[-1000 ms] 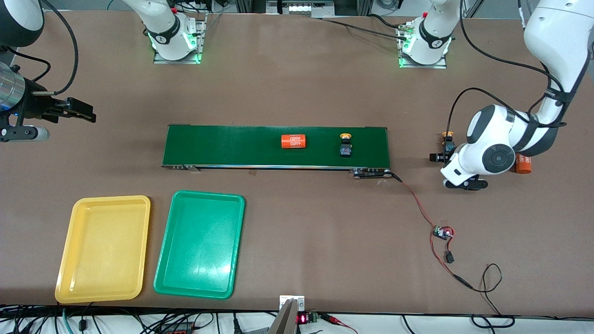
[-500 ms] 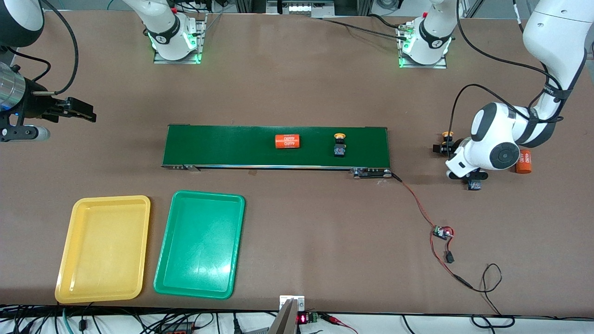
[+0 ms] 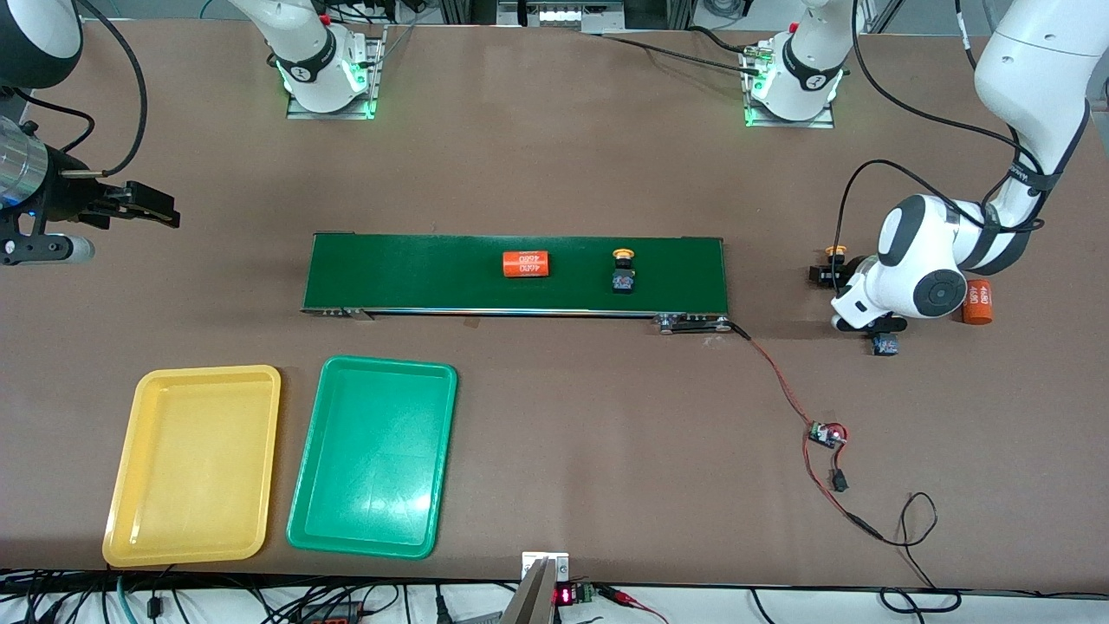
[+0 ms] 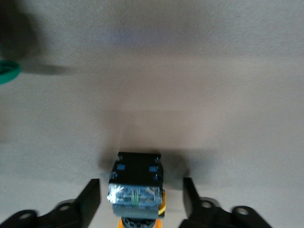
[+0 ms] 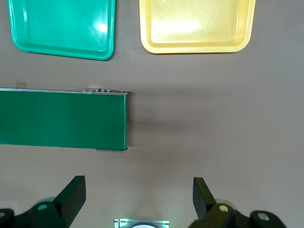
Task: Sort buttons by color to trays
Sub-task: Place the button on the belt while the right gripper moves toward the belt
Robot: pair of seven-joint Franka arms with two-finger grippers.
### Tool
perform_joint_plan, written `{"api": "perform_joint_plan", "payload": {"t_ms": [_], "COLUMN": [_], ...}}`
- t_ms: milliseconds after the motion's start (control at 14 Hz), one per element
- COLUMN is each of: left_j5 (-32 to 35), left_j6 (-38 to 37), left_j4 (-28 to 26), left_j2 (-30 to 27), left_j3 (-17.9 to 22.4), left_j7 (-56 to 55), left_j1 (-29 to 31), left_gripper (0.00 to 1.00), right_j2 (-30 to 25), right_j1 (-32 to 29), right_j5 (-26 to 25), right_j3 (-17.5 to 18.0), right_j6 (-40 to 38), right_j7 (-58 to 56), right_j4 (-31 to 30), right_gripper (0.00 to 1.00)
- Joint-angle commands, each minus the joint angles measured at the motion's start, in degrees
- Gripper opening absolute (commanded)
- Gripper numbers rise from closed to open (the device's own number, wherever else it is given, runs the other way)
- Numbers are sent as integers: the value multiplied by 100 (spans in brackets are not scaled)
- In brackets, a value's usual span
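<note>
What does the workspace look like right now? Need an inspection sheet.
Surface: brown table, green belt across the middle.
Job's things: yellow tray and green tray, both empty; one yellow-capped button on the belt; a second button on the table between the left fingers; a third button beside it, cap hidden.
Clutter: orange cylinder on the belt, another cylinder by the left arm.
Grippers: left gripper open, straddling the second button, not touching; right gripper open, waits at its end of the table.
Cables: red wires from belt to circuit board.
Surroundings: two more white robot arms at the far edge of the table.
</note>
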Motion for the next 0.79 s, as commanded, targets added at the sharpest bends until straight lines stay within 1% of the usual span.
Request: {"api": "perform_joint_plan", "payload": {"t_ms": [0,71,143,286,429,500,571,643,714], "left_j5": [-82,-82,-82,-73,-117,-152,-300,-528,-930], "left_j6": [61,17,-27,-45,-149,-437,-701,-895,-949], "left_j4": [-36,7,51,217,516,822,1156,1411,1579], "left_j2": [-36,-45,-106,-177,-194,-203,-203,-195,-195], "left_j3": [61,53,26,-87,-456,-718,-973,-1106,-1151], "left_j7": [148,148,130,139,113,95,78,69,60], "left_j1": [-25,-24,-33,-94,-95,-95,-112,-173,-287], "left_gripper": [37,28,23,22,22,22,22,22,22], "right_j2": [39,39,39,12,-32,-32,-32,-32,-32], "right_j1": [-26,-17,-17,18,71,149,281,439,536], "right_j5": [44,44,53,61,87,131,140,140,132], "right_j3": [7,15,16,16,42,51,59,59,59], "right_j6": [-91,-82,-91,-82,5,15,58,85,224], "right_j7": [-108,-108,-99,-99,-90,-73,-3,15,163], "right_j4": [61,61,61,17,-141,-141,-159,-237,-377], "right_gripper": [100,100,100,100,100,100,100,100,100]}}
